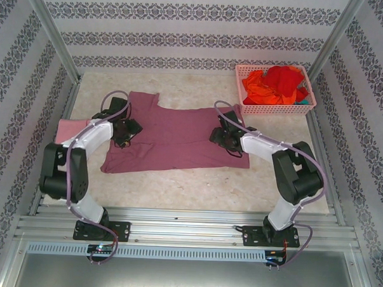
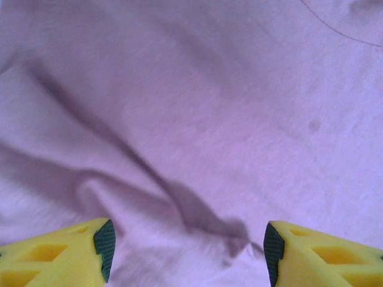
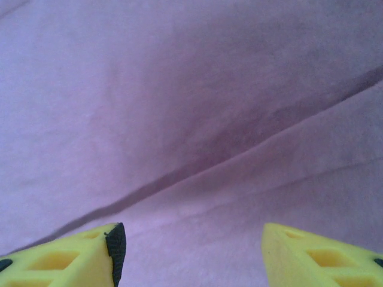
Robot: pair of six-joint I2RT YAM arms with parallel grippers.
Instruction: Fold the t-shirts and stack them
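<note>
**Figure.** Two-arm handling of the dusty mauve-maroon t-shirt (image 1: 173, 133), which lies spread and mostly flat across the middle of the table (image 1: 196, 188).

The left gripper (image 1: 125, 133) sits low over the shirt's left side and the right gripper (image 1: 225, 138) over its right side. Both point down at the cloth. In each wrist view the yellow fingers (image 2: 60, 257) stand well apart with bare fabric between them, so both jaws are parted and hold nothing.

A light pink t-shirt (image 1: 68, 128) lies at the table's left edge, partly hidden by the left arm. Red and orange shirts (image 1: 280, 84) are heaped in the pink lattice basket (image 1: 275, 110) at the far right corner.

The step in hand is judged to be taking hold of the mauve shirt's two sides for a fold.

- **Pinch at an edge:** cloth in the middle of a panel bunches rather than lifts.
- **Left side:** a soft diagonal wrinkle (image 2: 149, 173) runs under this gripper. The cloth is best drawn taut first, or the wrinkle will be folded in.
- **Right side:** a long straight crease (image 3: 197, 167) crosses the cloth, possibly a layered edge (the view is too close to be sure). The pinch should take every layer meant to travel.
- **Lift:** both jaws should shut together and both arms rise level. An uneven lift would skew the fold line.
</note>
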